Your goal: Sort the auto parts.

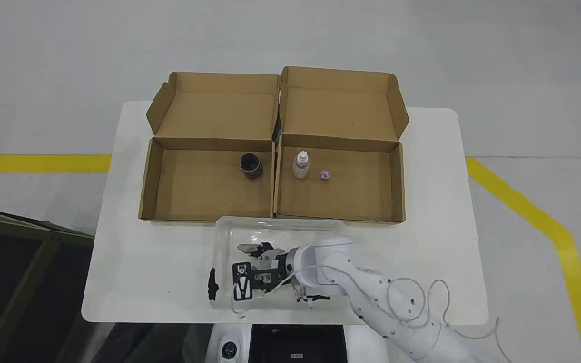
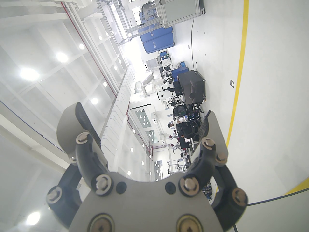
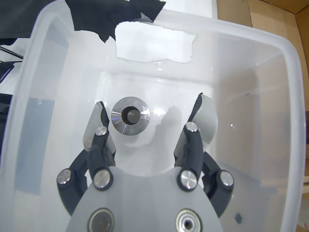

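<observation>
**Hovering over an off-centre steel bushing (image 3: 130,119)**

Hanging inside the clear bin (image 1: 281,220), lower middle of the top view, with the right gripper (image 3: 150,101) spread wide and clamped on nothing. Finding the bushing flat on the bin floor, bore pointing straight up at the wrist camera, round in outline, hence no long axis to square against. Lying between the two fingers but far from midway: close beside one fingertip (image 3: 103,114), perhaps touching it, and well apart from the other.

Judging the coming move to hinge on that offset. Shifting sideways toward the bushing first would centre it. Closing as placed would likely let the near finger shove it across the slick floor, risking a slide or a tilt.

Ruling out the left gripper (image 2: 144,111) for this pick: jaws likewise apart, holding nothing, aimed out at the room and not at the table. Right arm plainly the nearer.

Waiting in the upper half of the top view, two open cardboard boxes side by side:
- left box (image 1: 191,186), holding a black cylinder (image 1: 250,165)
- right box (image 1: 363,191), holding a small white bottle (image 1: 301,164) and a tiny pinkish piece (image 1: 325,174)

Cannot tell which box suits the bushing.
</observation>
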